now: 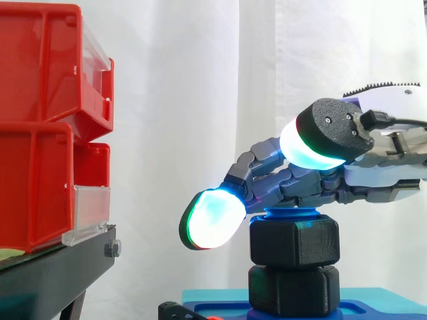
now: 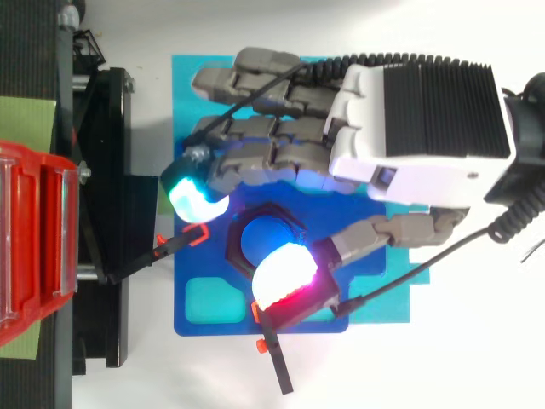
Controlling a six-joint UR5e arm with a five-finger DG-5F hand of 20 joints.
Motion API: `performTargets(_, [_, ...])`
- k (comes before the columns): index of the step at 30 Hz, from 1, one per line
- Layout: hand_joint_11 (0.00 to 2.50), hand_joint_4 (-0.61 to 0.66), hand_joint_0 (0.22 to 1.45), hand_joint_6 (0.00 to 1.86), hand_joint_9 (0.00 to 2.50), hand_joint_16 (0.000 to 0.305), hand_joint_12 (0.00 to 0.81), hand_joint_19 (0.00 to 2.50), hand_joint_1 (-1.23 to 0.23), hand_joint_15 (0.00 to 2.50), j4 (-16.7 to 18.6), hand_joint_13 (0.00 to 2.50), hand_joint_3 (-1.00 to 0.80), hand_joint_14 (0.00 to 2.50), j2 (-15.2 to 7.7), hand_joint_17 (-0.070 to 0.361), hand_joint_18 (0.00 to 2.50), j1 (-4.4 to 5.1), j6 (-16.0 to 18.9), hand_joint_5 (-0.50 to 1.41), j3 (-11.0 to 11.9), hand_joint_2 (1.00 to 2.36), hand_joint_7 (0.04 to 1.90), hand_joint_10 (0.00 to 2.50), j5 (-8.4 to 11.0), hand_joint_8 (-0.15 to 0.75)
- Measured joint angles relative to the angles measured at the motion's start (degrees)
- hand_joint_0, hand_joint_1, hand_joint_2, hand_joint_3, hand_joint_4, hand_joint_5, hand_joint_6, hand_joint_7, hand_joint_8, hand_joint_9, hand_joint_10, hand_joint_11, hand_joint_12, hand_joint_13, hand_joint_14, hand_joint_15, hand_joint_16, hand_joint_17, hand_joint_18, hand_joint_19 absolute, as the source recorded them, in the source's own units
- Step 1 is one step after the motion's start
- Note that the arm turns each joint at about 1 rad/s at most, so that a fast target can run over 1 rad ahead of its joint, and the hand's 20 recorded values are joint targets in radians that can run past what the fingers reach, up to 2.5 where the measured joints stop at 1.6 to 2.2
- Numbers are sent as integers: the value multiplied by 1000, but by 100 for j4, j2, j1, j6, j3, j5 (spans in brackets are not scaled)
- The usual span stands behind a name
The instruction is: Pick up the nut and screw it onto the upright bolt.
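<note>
nearest the side camera is the robot hand (image 2: 368,136), coming in from the right edge with its thumb pad (image 1: 313,143) raised well above the work in the side view. from above, that pad overlaps the lower right edge of the black hex nut (image 1: 293,241). the nut already sits on the upright blue bolt (image 2: 260,243), whose tip just shows above the nut's top face. under the nut is a second black hex block (image 1: 293,290), on the blue fixture plate (image 2: 204,315); whether that block is another nut or part of the bolt i cannot tell.

behind the nut, the fingers reach left, nearly straight and loosely spread. one cyan-green fingertip (image 1: 213,219) hangs just beside the nut's upper left corner, seemingly not touching. the robot hand is spread and has hold of nothing.

farther left are the stacked red bins (image 1: 40,133) on the black stand (image 1: 53,273), with the white curtain (image 1: 200,80) at the back.

judging from this, the pick-up is done and the screwing step is in hand, between turns. the next move calls for lowering the thumb, closing the pads on opposite flats of the nut and twisting it down without tilting it.
</note>
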Motion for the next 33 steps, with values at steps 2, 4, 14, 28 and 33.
performTargets(2, [0, 119, 465, 502, 217, 42, 323, 0, -187, 0, 1, 16, -500, 0, 1, 95, 0, 35, 1, -166, 0, 1000, 719, 0, 25, 203])
performTargets(4, [0, 130, 466, 502, 221, 42, 323, 0, -187, 0, 1, 16, -500, 0, 1, 95, 0, 65, 5, -163, 0, 1000, 754, 0, 54, 205])
performTargets(14, [0, 174, 471, 503, 273, 42, 322, 0, -213, 0, 2, 62, -500, 0, -2, 94, 0, 109, 18, -153, -1, 1000, 814, 0, 96, 227])
performTargets(28, [0, 207, 486, 503, 393, 38, 309, 0, -259, 0, -16, 152, -500, 0, -5, 85, 0, -2, 2, -121, -2, 1000, 1051, 0, 28, 249])
performTargets(33, [0, 192, 491, 503, 429, 36, 303, 0, -278, 0, -16, 173, -500, 0, -6, 82, 0, -106, -9, -102, -2, 1000, 1157, 0, -79, 253])
